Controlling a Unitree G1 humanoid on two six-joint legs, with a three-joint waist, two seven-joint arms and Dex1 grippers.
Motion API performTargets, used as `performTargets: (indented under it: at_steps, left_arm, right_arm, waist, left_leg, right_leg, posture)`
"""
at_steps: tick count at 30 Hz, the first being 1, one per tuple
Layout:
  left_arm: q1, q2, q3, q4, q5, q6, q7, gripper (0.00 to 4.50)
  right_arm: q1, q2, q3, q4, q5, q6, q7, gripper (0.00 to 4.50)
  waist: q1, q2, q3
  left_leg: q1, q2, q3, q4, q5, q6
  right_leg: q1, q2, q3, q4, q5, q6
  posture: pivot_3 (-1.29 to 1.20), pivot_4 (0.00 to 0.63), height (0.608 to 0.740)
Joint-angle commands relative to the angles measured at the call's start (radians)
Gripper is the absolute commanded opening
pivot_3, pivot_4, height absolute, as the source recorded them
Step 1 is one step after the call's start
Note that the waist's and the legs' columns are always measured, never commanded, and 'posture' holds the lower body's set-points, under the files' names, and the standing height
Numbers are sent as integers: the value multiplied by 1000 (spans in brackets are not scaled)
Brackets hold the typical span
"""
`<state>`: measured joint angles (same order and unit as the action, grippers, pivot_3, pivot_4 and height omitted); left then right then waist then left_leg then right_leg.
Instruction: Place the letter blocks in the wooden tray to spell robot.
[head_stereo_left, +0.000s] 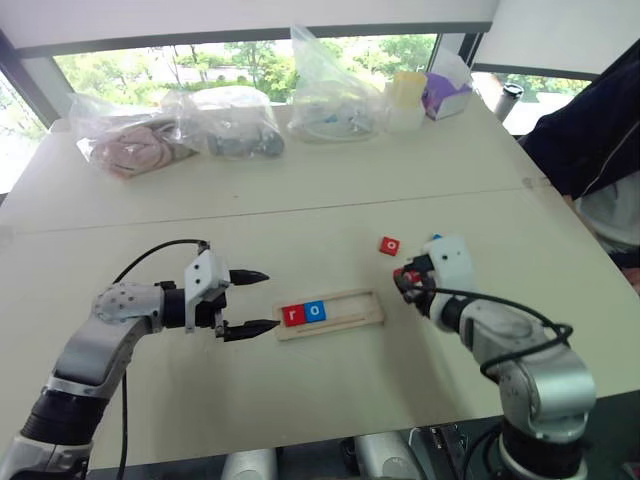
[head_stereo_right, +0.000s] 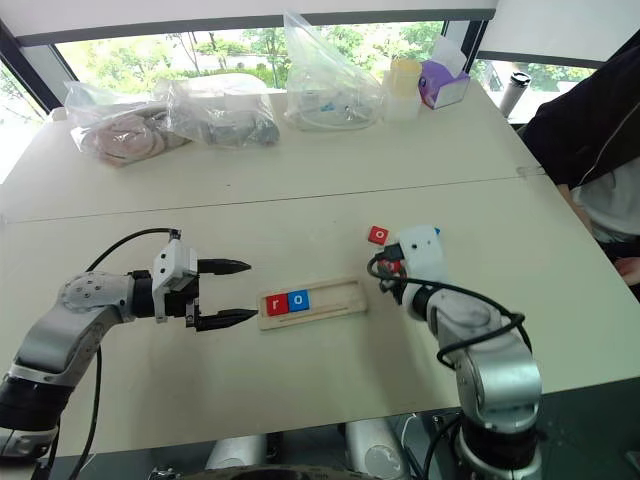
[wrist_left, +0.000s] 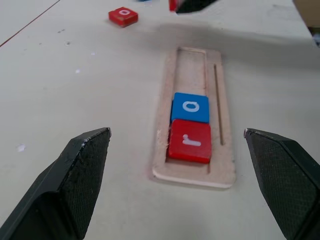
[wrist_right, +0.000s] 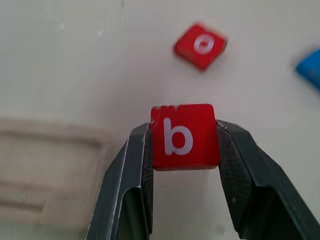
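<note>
You have two of the five letters seated: the red r block and the blue o block lie side by side at the left end of the wooden tray, leaving three places bare. Your right gripper pinches the red b block just right of the tray, while the left gripper hovers spread by its left end. The red o block waits on the desk, and the blue scrap beside it is probably the t, though no letter shows.

Red r tile, blue o tile, red b tile, pale-wood tray.
</note>
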<state>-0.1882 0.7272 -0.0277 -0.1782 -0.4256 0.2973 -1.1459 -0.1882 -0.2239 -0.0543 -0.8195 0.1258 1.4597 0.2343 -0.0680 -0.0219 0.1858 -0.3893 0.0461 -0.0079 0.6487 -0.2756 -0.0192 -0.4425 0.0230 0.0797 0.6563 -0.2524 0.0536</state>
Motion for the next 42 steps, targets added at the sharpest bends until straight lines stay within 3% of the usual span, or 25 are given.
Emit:
performTargets:
  at_steps: [1, 10, 14, 16, 17, 23, 26, 28, 37, 42]
  left_arm:
    - [-32, -3, -5, 6, 0, -10, -12, 4500]
    - [-31, -11, 1, 3, 7, -12, -3, 4500]
    - [-12, -5, 12, -15, 1, -5, 6, 4500]
    - [2, 6, 20, -27, -6, 0, 1, 4500]
    - [12, 15, 23, -35, -11, 7, -6, 4500]
    - [32, 40, 29, -57, -25, 25, -23, 4500]
    - [34, 40, 33, -67, -29, 30, -18, 4500]
    - [33, 34, 33, -70, -24, 25, -8, 4500]
    - [60, 31, 38, -111, -28, 35, 21, 4500]
    - [52, 31, 36, -99, -26, 30, 23, 4500]
  right_arm:
    - [25, 16, -6, -40, -18, 1, -53, 1191]
    - [68, 37, -21, 18, -13, -45, -96, 1191]
    - [44, -36, -30, 23, 36, -82, -15, 3201]
    - [28, -143, -25, 20, 82, -150, 89, 4238]
    - [28, -213, -24, 26, 107, -199, 158, 4483]
    - [68, -543, 6, 139, 160, -607, 530, 4483]
    - [71, -607, 7, 257, 185, -722, 639, 4483]
    - [55, -660, 53, 392, 124, -893, 718, 4483]
    - [-55, -654, 137, 731, 66, -1146, 837, 4483]
    - [-93, -631, 153, 817, 76, -1179, 885, 4483]
  waist:
    - [0, 0, 0]
    - [0, 0, 0]
    - [-1, 0, 0]
    - [-1, 0, 0]
    - [-1, 0, 0]
    - [2, -1, 0]
    - [1, -2, 0]
    - [1, -2, 0]
    - [2, -2, 0]
    - [10, -2, 0]
  left_leg:
    - [0, 0, 0, 1, 0, 0]
    - [0, -1, 0, -1, 0, -1]
    - [0, -1, 0, 0, 0, -1]
    - [0, -1, 0, 0, 0, -1]
    - [0, -1, 0, 0, 0, -1]
    - [0, -2, 0, 0, 0, -1]
    - [1, -2, 0, 1, 0, -1]
    - [1, -2, 0, 1, 0, -1]
    - [1, -2, 1, 1, 0, 0]
    - [1, -2, 1, 2, 0, 0]
  right_leg:
    - [0, 0, 0, 0, -1, -2]
    - [0, 0, 0, 0, 1, 1]
    - [0, 0, 0, 0, 0, 1]
    - [0, 0, 0, 0, 0, 2]
    - [0, -1, 0, 0, -1, 2]
    - [1, -1, 0, -1, -1, 3]
    - [2, -1, 0, -1, -1, 3]
    - [2, -1, 0, -1, -1, 3]
    - [3, -1, 0, -1, 2, 0]
    - [3, -1, 0, -1, 2, -1]
  posture:
    - [0, 150, 740]
    - [0, 150, 740]
    - [0, 150, 740]
    - [0, 150, 740]
    - [0, 150, 740]
    - [0, 150, 740]
    - [0, 150, 740]
    - [0, 150, 740]
    - [0, 150, 740]
    - [0, 150, 740]
